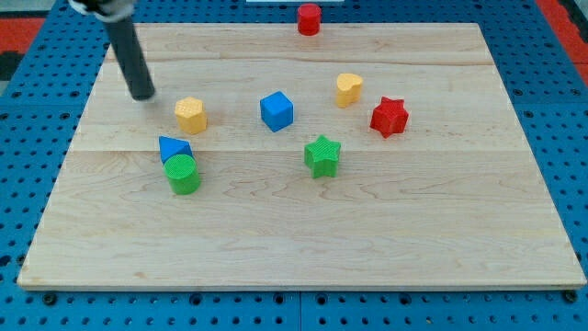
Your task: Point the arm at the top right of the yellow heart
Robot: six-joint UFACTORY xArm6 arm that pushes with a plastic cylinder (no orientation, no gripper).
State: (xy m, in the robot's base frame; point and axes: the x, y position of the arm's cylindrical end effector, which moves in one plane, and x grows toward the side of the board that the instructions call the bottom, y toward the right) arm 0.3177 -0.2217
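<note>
The yellow heart [348, 89] lies on the wooden board [303, 230] right of centre, toward the view's top. My tip [143, 95] rests on the board at the view's upper left, far to the left of the heart, with the dark rod rising up and to the left. The tip stands just left of the yellow hexagon block [191, 115] and apart from it.
A blue cube [277, 110] sits between the hexagon and the heart. A red star [389, 117] lies right of the heart, a green star [322, 155] below it. A blue triangle [173, 148] touches a green cylinder [183, 174] at the left. A red cylinder [309, 18] stands at the top edge.
</note>
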